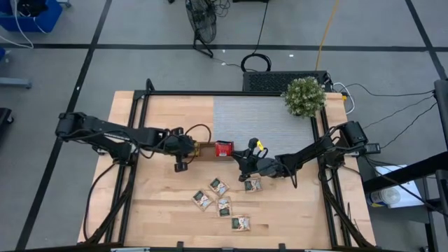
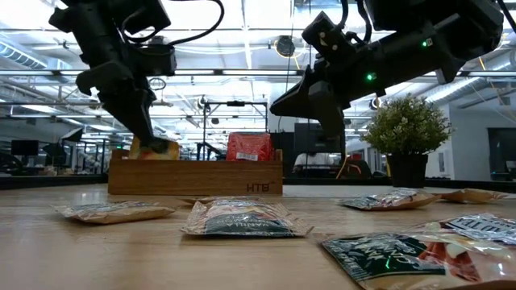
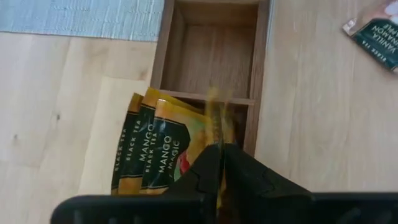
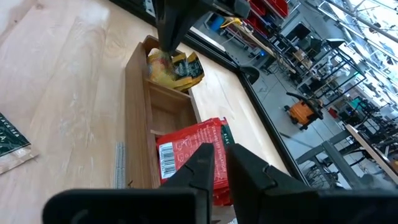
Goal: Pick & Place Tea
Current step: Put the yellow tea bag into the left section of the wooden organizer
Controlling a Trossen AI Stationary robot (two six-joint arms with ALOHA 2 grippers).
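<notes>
A long wooden tray (image 1: 204, 148) lies at mid-table. My left gripper (image 3: 219, 155) reaches steeply down into its left-end compartment, shut on an orange tea sachet (image 3: 215, 115) seen edge-on. Other orange sachets (image 3: 149, 149) lean in that compartment. The middle compartment (image 3: 211, 59) holds nothing. Red sachets (image 4: 189, 155) stand in the right-end compartment. My right gripper (image 4: 219, 163) hovers nearly level just above and to the right of them, shut, with nothing between its fingers. Several green-and-white sachets (image 1: 219, 186) lie flat on the table nearer the front. My left gripper pinches the orange sachet's upper edge (image 3: 216, 134) between its two fingers, which slant down from the table's left side. The sachet stands on edge below the fingers, its lower part inside the tray's left-end compartment beside the other orange sachets (image 2: 157, 149).
A potted plant (image 1: 304, 96) stands at the back right on a grey mat (image 1: 259, 115). The loose sachets (image 2: 242, 219) are spread over the front middle of the table, one (image 1: 253, 184) just below my right arm. A black frame edges the table.
</notes>
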